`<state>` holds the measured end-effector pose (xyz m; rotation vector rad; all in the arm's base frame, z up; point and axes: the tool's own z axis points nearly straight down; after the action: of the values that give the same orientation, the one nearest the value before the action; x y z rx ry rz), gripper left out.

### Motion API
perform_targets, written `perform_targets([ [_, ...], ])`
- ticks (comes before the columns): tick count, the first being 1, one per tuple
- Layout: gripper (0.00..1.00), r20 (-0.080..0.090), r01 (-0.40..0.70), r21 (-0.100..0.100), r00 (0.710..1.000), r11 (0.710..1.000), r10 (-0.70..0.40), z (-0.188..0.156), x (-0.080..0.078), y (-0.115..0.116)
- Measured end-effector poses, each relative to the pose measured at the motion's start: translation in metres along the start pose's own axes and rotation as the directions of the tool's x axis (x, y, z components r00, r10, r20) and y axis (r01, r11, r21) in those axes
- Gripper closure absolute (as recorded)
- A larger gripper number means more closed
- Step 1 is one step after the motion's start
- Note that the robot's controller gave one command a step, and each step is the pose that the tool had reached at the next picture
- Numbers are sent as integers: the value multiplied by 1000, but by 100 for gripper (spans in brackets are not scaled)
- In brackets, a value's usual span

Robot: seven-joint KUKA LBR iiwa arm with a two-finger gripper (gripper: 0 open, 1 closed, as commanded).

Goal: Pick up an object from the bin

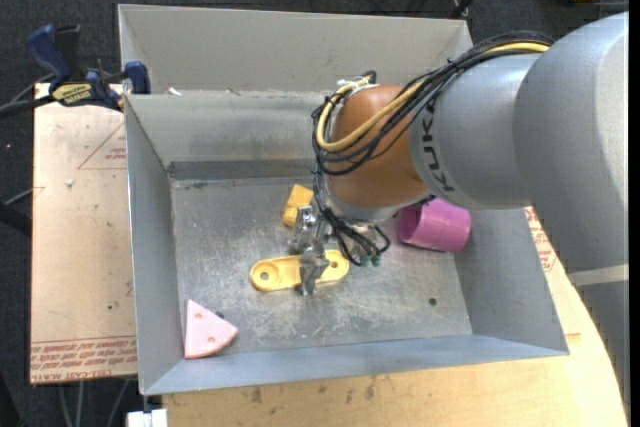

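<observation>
Bin (150, 245), read left to right.

Near left corner: a pink wedge (208, 330), lying flat, well apart from everything else.

Centre of the floor: a yellow flat piece (275, 272) with a round hole at its left end. Its long axis runs left to right across the view, rising slightly towards the right.

The claw (308, 277) stands directly over the right half of this piece, low enough to appear at or touching it. Whether it is open or closed cannot be told, as the orange wrist cover and cables crowd the tip.

Just behind the claw: a small yellow block (297, 203).

To the right: a pink cup (436, 226) on its side, partly under the arm.

Judgement: the flat piece is the likely pick. A grip should close across its narrow width, not along its length.
</observation>
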<state>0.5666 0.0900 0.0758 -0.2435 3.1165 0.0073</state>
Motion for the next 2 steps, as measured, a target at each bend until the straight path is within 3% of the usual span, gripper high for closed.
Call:
perform_targets([
  [1, 100, -14, 55, 2, 998, 998, -55, -101, 2, 3],
  [2, 100, -14, 55, 1, 998, 998, -55, -101, 2, 3],
])
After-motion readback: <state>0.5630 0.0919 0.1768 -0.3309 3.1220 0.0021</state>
